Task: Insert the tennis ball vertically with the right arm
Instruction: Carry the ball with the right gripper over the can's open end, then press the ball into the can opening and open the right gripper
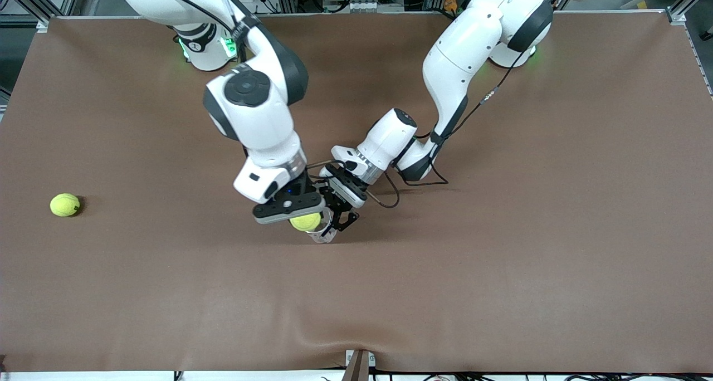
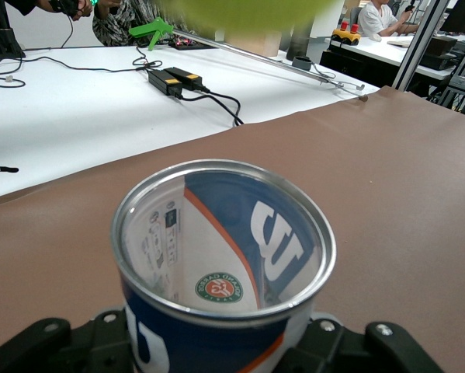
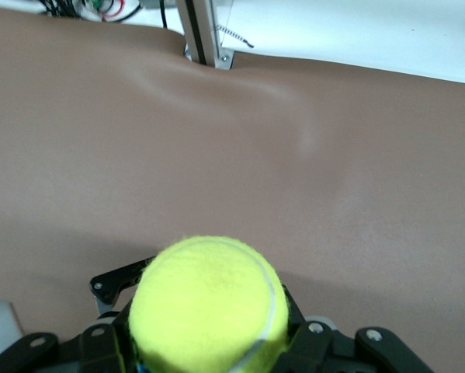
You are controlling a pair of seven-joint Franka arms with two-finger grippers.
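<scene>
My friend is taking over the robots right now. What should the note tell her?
Right gripper: shut on a tennis ball, right over the can's mouth.
Left gripper: shut on the can, holding it upright near the table's middle. The can looks empty inside.
Spare ball: on the table toward the right arm's end.
Done: ball picked up and brought to the can.
Left: lower the ball straight in, let go, lift away.

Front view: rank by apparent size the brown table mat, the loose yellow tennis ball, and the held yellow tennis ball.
1. Brown table mat.
2. Loose yellow tennis ball.
3. Yellow tennis ball in the right end effector: partly covered, likely equal.
</scene>
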